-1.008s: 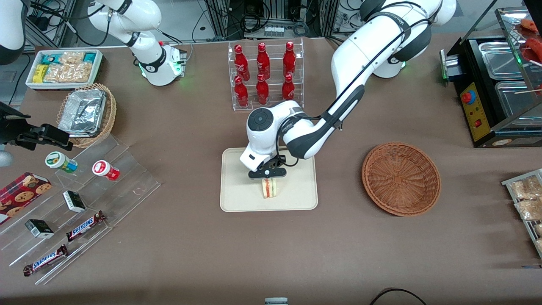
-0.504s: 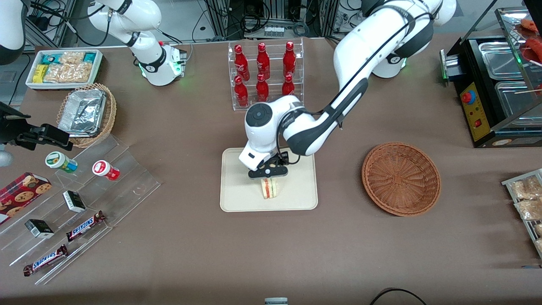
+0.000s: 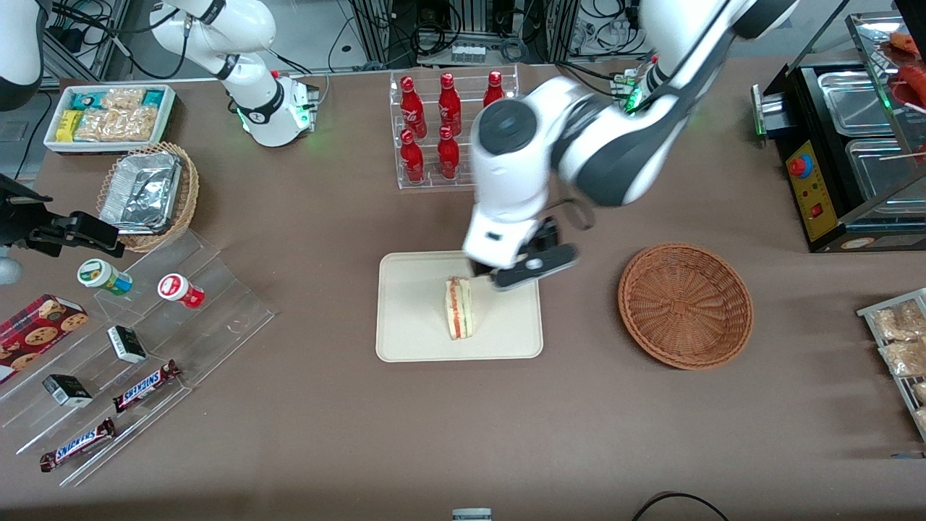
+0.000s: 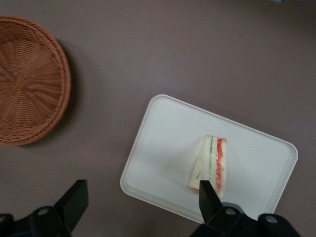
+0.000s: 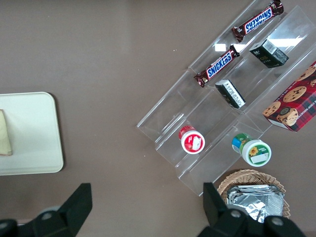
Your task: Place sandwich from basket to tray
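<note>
The sandwich (image 3: 459, 307) (image 4: 213, 165) (image 5: 4, 133), a pale wedge with red and green layers, stands on its edge on the cream tray (image 3: 412, 318) (image 4: 163, 133) (image 5: 29, 133). My left gripper (image 3: 526, 272) (image 4: 141, 197) hangs open well above the tray's edge nearest the basket, with nothing between its fingers and clear of the sandwich. The reddish-brown wicker basket (image 3: 685, 305) (image 4: 27, 79) sits beside the tray toward the working arm's end, with nothing in it.
A clear rack of red bottles (image 3: 452, 126) stands farther from the camera than the tray. A stepped acrylic shelf with snacks (image 3: 145, 347), a foil-lined basket (image 3: 148, 192) and a white snack bin (image 3: 108, 116) lie toward the parked arm's end. A black food warmer (image 3: 854, 145) stands at the working arm's end.
The gripper has let go of the sandwich, opened, risen and swung toward the basket. The sandwich stays standing on the tray.
</note>
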Controlling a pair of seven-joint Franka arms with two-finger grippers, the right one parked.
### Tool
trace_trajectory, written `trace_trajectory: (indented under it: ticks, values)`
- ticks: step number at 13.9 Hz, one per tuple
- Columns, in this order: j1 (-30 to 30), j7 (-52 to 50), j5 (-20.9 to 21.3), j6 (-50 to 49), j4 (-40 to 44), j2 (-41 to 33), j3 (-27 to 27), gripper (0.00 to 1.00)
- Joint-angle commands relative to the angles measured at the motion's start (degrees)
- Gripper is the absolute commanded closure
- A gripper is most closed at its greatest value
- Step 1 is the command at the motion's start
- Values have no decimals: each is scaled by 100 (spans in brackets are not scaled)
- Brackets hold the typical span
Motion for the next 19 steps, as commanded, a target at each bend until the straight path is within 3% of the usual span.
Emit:
trace_trajectory:
  ticks: [1,3,9,12,19]
  values:
    - [456,119,-288,-340,-240,-522,2,1]
    - [826,750,-640,-586,-240,-785,11,1]
    - [1950,2516,-922,-1526,-240,-1357,11,1]
    - [2487,3737,-1273,-1975,-248,-1629,115,1]
    - [1988,6226,-1783,-2416,-677,-2385,2311,1]
